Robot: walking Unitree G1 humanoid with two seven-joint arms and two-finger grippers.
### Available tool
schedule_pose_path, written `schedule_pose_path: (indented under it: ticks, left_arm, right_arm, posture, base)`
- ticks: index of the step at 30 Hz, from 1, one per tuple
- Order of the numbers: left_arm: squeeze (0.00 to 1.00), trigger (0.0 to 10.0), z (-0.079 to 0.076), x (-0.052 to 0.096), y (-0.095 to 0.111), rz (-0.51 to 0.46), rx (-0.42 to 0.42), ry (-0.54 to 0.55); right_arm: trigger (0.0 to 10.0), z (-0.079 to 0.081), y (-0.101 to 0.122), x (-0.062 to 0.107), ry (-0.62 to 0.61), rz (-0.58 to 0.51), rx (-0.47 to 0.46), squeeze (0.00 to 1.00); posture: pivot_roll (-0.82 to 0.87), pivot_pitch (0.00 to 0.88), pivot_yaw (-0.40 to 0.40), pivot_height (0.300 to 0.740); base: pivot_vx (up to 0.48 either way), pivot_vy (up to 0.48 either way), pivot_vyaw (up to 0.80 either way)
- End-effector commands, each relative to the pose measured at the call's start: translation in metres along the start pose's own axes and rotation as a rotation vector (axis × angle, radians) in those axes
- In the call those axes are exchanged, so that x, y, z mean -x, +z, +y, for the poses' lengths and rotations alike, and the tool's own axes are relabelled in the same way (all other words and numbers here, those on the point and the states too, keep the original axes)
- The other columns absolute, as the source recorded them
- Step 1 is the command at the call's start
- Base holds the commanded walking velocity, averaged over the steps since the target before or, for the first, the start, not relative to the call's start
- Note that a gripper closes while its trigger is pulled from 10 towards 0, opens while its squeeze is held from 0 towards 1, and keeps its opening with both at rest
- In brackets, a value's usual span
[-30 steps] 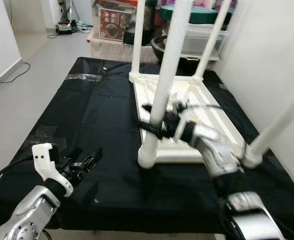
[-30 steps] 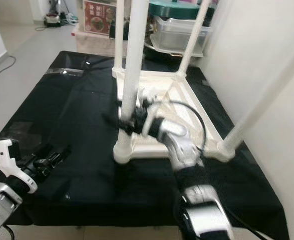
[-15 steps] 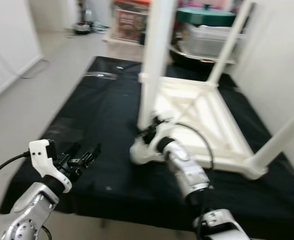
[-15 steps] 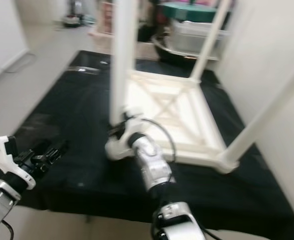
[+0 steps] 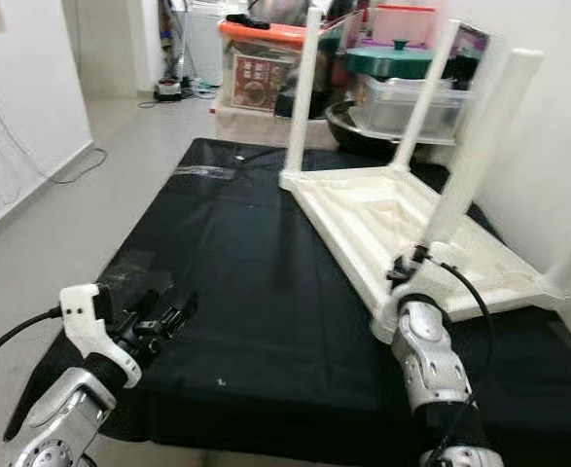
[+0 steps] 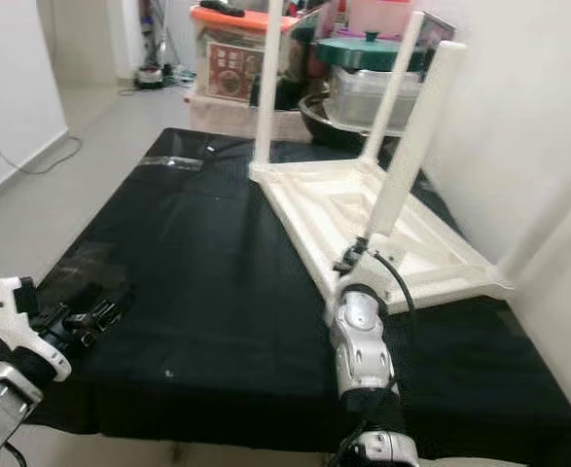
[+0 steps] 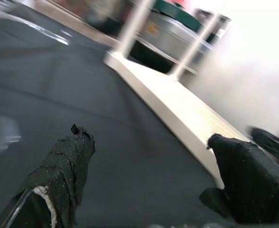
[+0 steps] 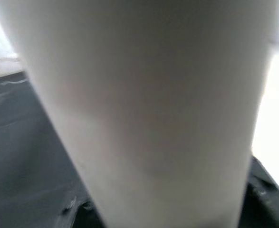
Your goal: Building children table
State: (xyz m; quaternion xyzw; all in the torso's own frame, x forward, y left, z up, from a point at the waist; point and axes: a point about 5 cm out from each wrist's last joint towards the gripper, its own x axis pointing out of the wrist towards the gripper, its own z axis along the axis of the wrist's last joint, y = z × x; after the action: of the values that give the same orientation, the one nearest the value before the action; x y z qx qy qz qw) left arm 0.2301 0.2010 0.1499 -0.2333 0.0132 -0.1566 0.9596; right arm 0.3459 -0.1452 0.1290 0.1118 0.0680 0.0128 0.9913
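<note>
Four white legs rise from the upturned children's table, which lies top-down and tilted on a black cloth spread over a low surface; two thinner-looking legs stand at its far corners, and a thick near leg leans toward the white wall on the robot's right. The table's underside, with raised ribs and a rim, faces up, and its near edge rests on the cloth. The right gripper sits at the base of the near leg, at the table's near corner, with the silver right arm reaching up to it from below and a black cable looping beside the wrist; in the right wrist view the white leg is pressed close against the camera, and whether the fingers clasp it cannot be told. The left gripper hovers low over the near left part of the cloth, well apart from the table, its two black fingers spread wide with nothing between them; the left wrist view looks across the cloth toward the table's long white edge. Beyond the cloth stand stacked storage boxes, one with an orange lid, and a clear tub carrying a green lid. Pale grey floor extends on the robot's left.
</note>
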Motion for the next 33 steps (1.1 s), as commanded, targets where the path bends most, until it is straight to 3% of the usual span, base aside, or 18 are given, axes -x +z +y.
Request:
schedule_pose_path:
  ticks: [1,2,3,4,10,14,15,17,23,24,25,26,27,28,29,30,31,33]
  left_arm:
    - [0.0,10.0,-0.004,-0.002,-0.001,0.001,0.008,-0.025]
    - [0.0,10.0,-0.004,-0.002,-0.001,0.001,0.008,-0.025]
    - [0.0,10.0,-0.004,-0.002,-0.001,0.001,0.007,-0.025]
    - [0.0,10.0,-0.004,-0.003,-0.001,0.001,0.007,-0.025]
    - [0.0,10.0,-0.003,-0.003,-0.001,0.003,0.004,-0.026]
    - [0.0,10.0,-0.003,-0.003,0.0,0.002,0.005,-0.027]
    - [0.0,10.0,-0.002,-0.004,-0.001,0.004,0.006,-0.03]
    - [0.0,10.0,-0.003,-0.004,-0.001,0.005,0.005,-0.031]
    - [0.0,10.0,-0.003,-0.004,-0.002,0.006,0.005,-0.031]
    - [0.0,10.0,-0.003,-0.003,-0.002,0.004,0.007,-0.031]
    - [0.0,10.0,-0.003,-0.003,-0.002,0.004,0.007,-0.031]
    - [0.0,10.0,-0.004,-0.002,-0.001,0.0,0.011,-0.032]
    - [0.0,10.0,-0.004,-0.001,-0.001,-0.003,0.017,-0.037]
    - [0.0,10.0,-0.004,-0.001,-0.001,-0.003,0.017,-0.037]
    - [0.0,10.0,-0.004,0.0,0.0,-0.005,0.022,-0.041]
    - [0.0,10.0,-0.004,0.0,0.0,-0.005,0.022,-0.041]
    - [0.0,10.0,-0.004,-0.001,0.0,-0.006,0.026,-0.045]
    - [0.0,10.0,-0.004,-0.001,0.0,-0.006,0.026,-0.045]
  right_arm:
    - [10.0,0.047,0.018,-0.003,0.36,-0.026,-0.106,1.0]
    - [10.0,0.047,0.018,-0.003,0.36,-0.026,-0.106,1.0]
    - [10.0,0.054,0.031,-0.004,0.442,-0.053,-0.083,0.84]
    - [10.0,0.057,0.038,-0.006,0.487,-0.067,-0.05,0.0]
    - [10.0,0.058,0.069,-0.014,0.791,-0.099,0.125,0.0]
    - [10.0,0.065,0.067,-0.008,0.981,-0.07,0.201,0.0]
    - [10.0,0.079,0.057,0.006,1.19,-0.037,0.252,0.0]
    - [10.0,0.087,0.051,0.014,1.287,-0.024,0.264,0.0]
    - [10.0,0.095,0.042,0.028,1.395,-0.009,0.264,0.0]
    - [3.2,0.101,0.03,0.044,1.478,0.006,0.257,0.0]
    - [3.2,0.101,0.03,0.044,1.478,0.006,0.257,0.0]
    - [0.0,0.104,0.019,0.043,1.358,-0.006,0.226,0.0]
    - [0.0,0.095,0.006,0.02,0.951,0.023,0.226,0.0]
    - [0.0,0.095,0.006,0.02,0.951,0.023,0.226,0.0]
    - [0.0,0.073,-0.004,-0.003,0.523,0.072,0.225,0.0]
    - [0.0,0.073,-0.004,-0.003,0.523,0.072,0.225,0.0]
    - [0.0,0.033,-0.016,-0.013,0.085,0.145,0.221,0.0]
    - [0.0,0.033,-0.016,-0.013,0.085,0.145,0.221,0.0]
  posture:
    - [0.13,0.0,-0.135,0.74]
    - [0.13,0.0,-0.135,0.74]
    - [0.14,0.0,-0.137,0.74]
    - [0.14,0.0,-0.137,0.74]
    - [0.16,0.0,-0.145,0.74]
    - [0.16,0.0,-0.146,0.74]
    - [0.17,0.0,-0.15,0.74]
    - [0.17,0.0,-0.15,0.74]
    - [0.18,0.0,-0.156,0.74]
    - [0.18,0.0,-0.157,0.74]
    - [0.18,0.0,-0.157,0.74]
    - [0.18,0.0,-0.153,0.74]
    - [0.16,0.0,-0.143,0.74]
    - [0.16,0.0,-0.143,0.74]
    - [0.15,0.0,-0.141,0.74]
    - [0.15,0.0,-0.141,0.74]
    - [0.14,0.0,-0.137,0.74]
    - [0.14,0.0,-0.137,0.74]
  base:
    - [0.0,0.0,0.0]
    - [0.0,0.0,0.0]
    - [0.0,0.0,0.0]
    - [0.0,0.0,0.0]
    - [0.0,0.0,0.0]
    - [0.0,0.0,0.0]
    - [0.0,0.0,0.0]
    - [0.0,0.0,0.0]
    - [0.0,0.0,0.0]
    - [0.0,0.0,0.0]
    - [0.0,0.0,0.0]
    - [0.0,0.0,0.0]
    - [0.0,0.0,0.0]
    - [0.0,0.0,0.0]
    - [0.0,0.0,0.0]
    - [0.0,0.0,0.0]
    - [0.0,0.0,0.0]
    - [0.0,0.0,0.0]
